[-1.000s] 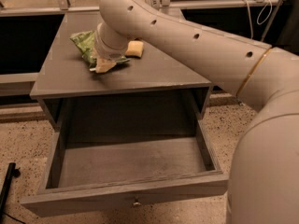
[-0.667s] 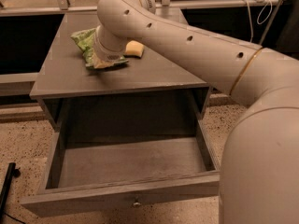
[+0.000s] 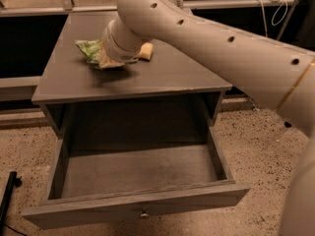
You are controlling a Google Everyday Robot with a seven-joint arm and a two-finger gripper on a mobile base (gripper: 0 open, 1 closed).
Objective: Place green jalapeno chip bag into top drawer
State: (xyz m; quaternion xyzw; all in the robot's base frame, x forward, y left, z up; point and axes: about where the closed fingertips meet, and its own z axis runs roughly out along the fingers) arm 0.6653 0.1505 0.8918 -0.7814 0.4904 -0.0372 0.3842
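Note:
The green jalapeno chip bag (image 3: 87, 49) hangs crumpled from my gripper, just above the back left of the grey cabinet top (image 3: 162, 73). My gripper (image 3: 109, 60) is at the end of the big cream arm, closed on the bag's right edge; the wrist hides most of it. The top drawer (image 3: 138, 206) is pulled fully out below the cabinet top. It is wide, shallow and grey, with a small metal knob (image 3: 143, 213) at the front centre, and nothing shows inside it.
A yellow sponge (image 3: 146, 51) lies just right of the wrist on the cabinet top. My arm (image 3: 226, 48) crosses the upper right of the view. A dark pole (image 3: 7, 200) stands on the speckled floor at lower left.
The wrist has shifted a little to the right and up with the bag. The bag is being lifted, the sponge stays where it was, and the drawer stays open.

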